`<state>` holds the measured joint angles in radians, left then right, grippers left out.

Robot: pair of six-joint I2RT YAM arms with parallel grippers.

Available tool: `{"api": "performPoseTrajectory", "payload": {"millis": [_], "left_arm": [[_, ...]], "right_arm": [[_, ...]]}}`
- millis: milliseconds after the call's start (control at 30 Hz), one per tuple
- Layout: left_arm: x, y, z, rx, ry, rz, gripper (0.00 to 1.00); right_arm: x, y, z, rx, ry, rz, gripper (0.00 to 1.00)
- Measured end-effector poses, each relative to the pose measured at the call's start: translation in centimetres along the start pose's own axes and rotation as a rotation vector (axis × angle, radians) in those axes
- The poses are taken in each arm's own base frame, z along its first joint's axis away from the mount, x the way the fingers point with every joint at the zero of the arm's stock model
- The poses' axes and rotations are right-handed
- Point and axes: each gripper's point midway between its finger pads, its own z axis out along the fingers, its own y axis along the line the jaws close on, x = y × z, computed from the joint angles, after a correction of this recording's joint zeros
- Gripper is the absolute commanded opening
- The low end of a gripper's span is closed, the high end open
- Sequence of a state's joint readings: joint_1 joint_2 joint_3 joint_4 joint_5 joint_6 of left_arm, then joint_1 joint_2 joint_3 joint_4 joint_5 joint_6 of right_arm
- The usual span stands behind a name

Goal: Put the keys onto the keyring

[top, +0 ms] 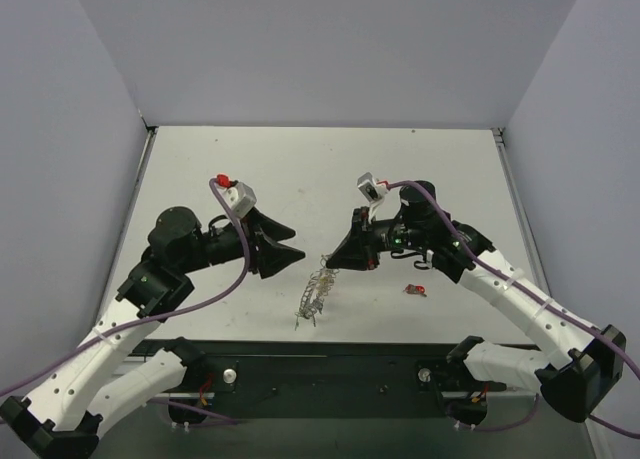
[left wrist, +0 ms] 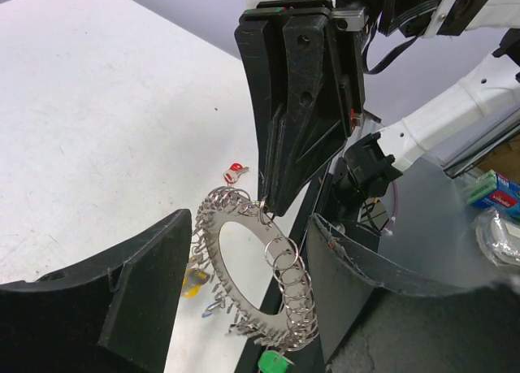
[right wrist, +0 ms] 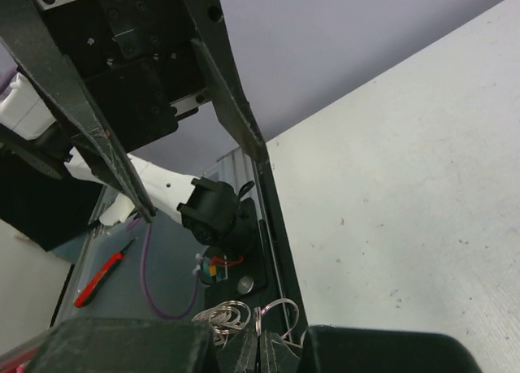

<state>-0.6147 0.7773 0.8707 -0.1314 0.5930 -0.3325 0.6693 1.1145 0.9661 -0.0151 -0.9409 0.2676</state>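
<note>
The keyring [top: 314,293] hangs upright over the table's near middle, with my right gripper [top: 331,262] shut on a small loop at its top. In the left wrist view the keyring [left wrist: 286,269] sits between my left gripper's [left wrist: 252,223] open fingers [left wrist: 138,284], touching neither. A yellow key [left wrist: 192,282], a blue one [left wrist: 213,308] and a green one [left wrist: 275,362] dangle from its rim. A red key [top: 415,291] lies on the table to the right, also seen as the red key [left wrist: 236,171]. The right wrist view shows the loops [right wrist: 231,314] pinched in my right gripper [right wrist: 262,340].
The black base rail [top: 330,364] runs along the table's near edge, just below the hanging ring. Grey walls [top: 60,129] enclose the white table [top: 320,169] on three sides. Left gripper [top: 298,241] and right gripper face each other closely.
</note>
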Motion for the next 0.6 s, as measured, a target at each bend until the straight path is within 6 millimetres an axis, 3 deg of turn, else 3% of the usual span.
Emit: {"api": "performPoseTrajectory", "payload": {"millis": [167,400,600], "left_arm": [[-0.3,-0.3,0.6,0.028,0.061,0.008,0.6],[2.7,-1.0,1.9,0.139,0.219,-0.054,0.58],[3.2,-3.0,1.8,0.269,0.254,-0.089,0.56]], "right_arm": [[-0.3,1.3,-0.6,-0.042,0.026,-0.039,0.0],[0.4,2.1,-0.8,-0.087,0.059,-0.03,0.0],[0.1,2.7,-1.0,-0.113,0.061,-0.038,0.0]]}}
